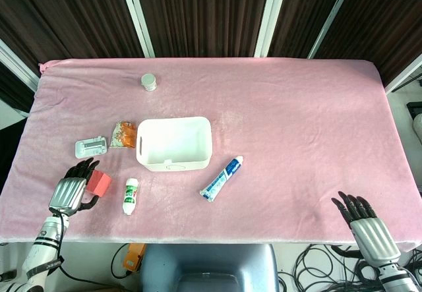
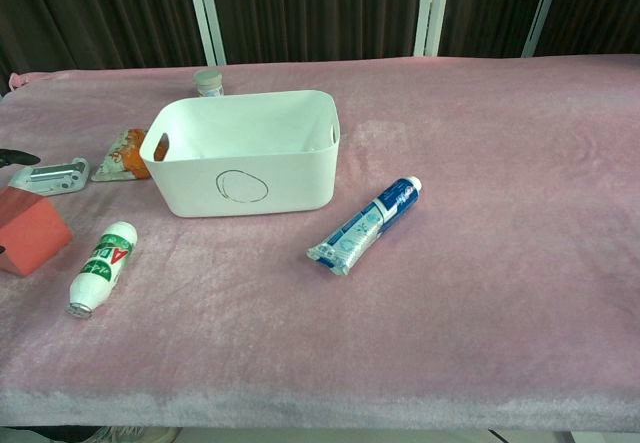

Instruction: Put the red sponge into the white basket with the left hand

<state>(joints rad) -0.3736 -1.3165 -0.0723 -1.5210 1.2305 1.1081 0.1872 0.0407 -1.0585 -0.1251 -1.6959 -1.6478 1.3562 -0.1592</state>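
Observation:
The red sponge (image 1: pixel 101 182) is at the table's front left, tilted; in the chest view the red sponge (image 2: pixel 30 231) shows at the left edge. My left hand (image 1: pixel 72 190) grips it, dark fingers wrapped over its far side and the thumb under its near side. One dark fingertip (image 2: pixel 20 156) shows above the sponge in the chest view. The white basket (image 1: pixel 175 122) stands open and empty to the right and further back, and its front wall (image 2: pixel 240 178) bears an oval mark. My right hand (image 1: pixel 366 223) lies at the front right edge, fingers spread, holding nothing.
A small white bottle (image 1: pixel 130 196) lies right of the sponge. A grey flat pack (image 1: pixel 91 147) and an orange packet (image 1: pixel 122 134) lie left of the basket. A blue toothpaste tube (image 1: pixel 222 178) lies at its front right. A small jar (image 1: pixel 149 82) stands behind.

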